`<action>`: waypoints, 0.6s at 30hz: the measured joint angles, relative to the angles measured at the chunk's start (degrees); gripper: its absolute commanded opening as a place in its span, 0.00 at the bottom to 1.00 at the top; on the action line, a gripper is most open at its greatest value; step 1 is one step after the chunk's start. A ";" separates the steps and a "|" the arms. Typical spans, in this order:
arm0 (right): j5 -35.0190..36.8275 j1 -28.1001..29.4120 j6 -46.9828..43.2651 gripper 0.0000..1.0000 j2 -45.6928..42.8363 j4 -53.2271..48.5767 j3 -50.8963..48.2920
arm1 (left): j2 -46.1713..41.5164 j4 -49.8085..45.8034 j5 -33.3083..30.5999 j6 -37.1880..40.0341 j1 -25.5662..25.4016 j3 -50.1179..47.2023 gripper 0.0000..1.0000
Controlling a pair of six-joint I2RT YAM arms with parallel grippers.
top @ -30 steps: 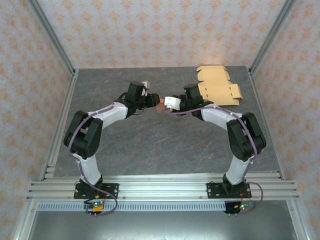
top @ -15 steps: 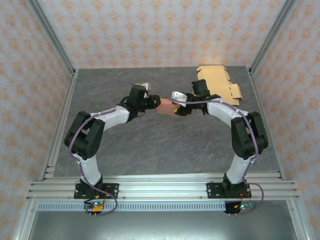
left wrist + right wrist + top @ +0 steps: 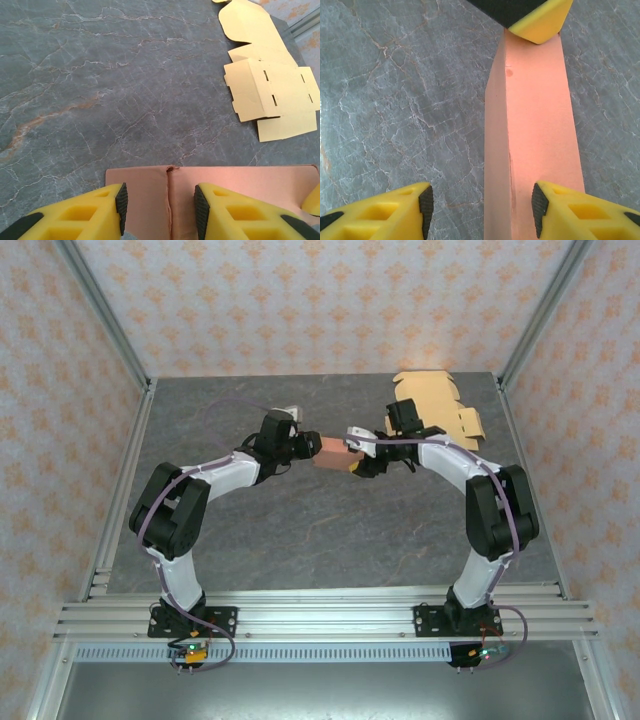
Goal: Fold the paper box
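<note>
A small pinkish-brown paper box sits mid-table between my two grippers. In the left wrist view its face has a seam down the middle. My left gripper is open, with a fingertip on each side of that seam. Whether the tips touch the box I cannot tell. In the right wrist view the box runs away from me as a long strip. My right gripper is open around its near end, with a gap on the left side. One left finger sits at the far end.
Flat yellow cardboard blanks lie at the back right corner, also visible in the left wrist view. The grey marble table is framed by aluminium rails and patterned walls. A yellow tip of the right gripper's finger shows at the box's right end.
The right arm has swung back and outward, and its jaws have widened around the box. The box has stayed about where it was. The left gripper has barely moved.
</note>
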 measured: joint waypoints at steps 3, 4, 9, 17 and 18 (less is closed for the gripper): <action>-1.05 -1.38 0.57 0.55 -0.24 0.24 -0.17 | 0.00 -0.57 -0.02 0.39 0.00 0.35 0.42; -1.03 -1.84 0.76 0.55 -0.46 0.07 -0.17 | 0.00 -0.72 -0.02 0.39 0.00 0.39 0.42; -0.94 -4.15 1.90 0.59 -3.41 -1.70 -0.17 | 0.50 -2.19 -0.04 0.44 0.00 1.66 0.42; -0.39 -4.72 1.27 0.57 0.17 -1.01 -0.15 | 1.03 -3.30 -0.22 0.81 0.00 2.75 0.42; -0.17 -4.81 1.05 0.57 0.22 -0.50 0.07 | 1.03 -3.34 -0.22 0.81 0.00 2.82 0.42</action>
